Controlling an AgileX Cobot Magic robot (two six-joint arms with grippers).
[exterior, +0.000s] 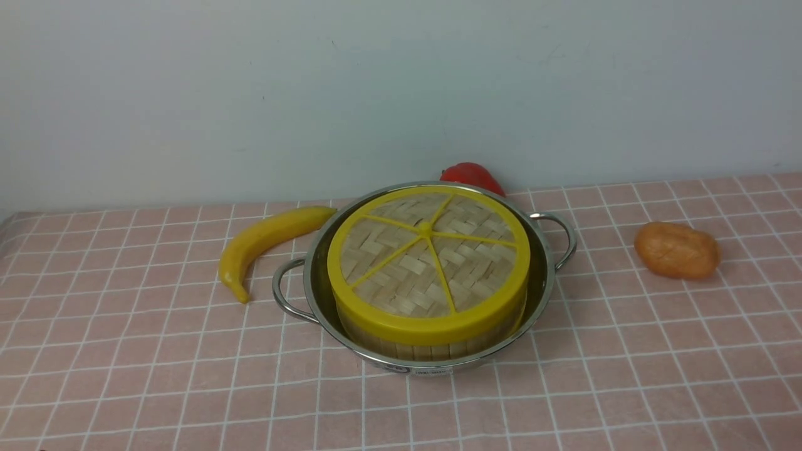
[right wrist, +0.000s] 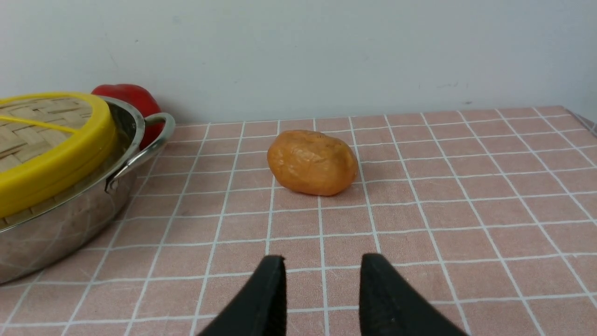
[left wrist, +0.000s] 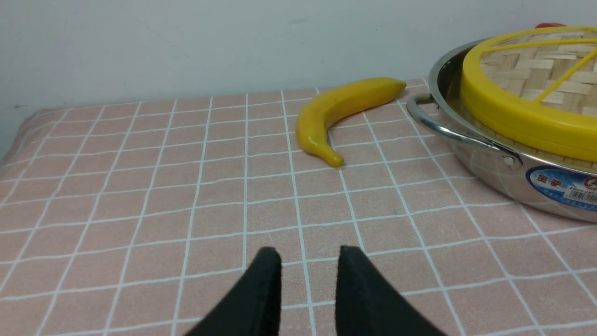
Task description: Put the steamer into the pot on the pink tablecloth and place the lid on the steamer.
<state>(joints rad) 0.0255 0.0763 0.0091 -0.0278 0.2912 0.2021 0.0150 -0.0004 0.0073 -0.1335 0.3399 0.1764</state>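
Bamboo lid (exterior: 428, 257) on steamer (exterior: 432, 347), in pot (exterior: 540, 275)

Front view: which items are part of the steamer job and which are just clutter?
Job:
- pot
- steamer, seated in the pot
- lid, on the steamer
- pink tablecloth

Lying about:
- banana
- red pepper, behind the pot
- orange potato-like lump

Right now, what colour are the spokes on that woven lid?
Yellow, matching the rim of the lid; clearest in the front view.
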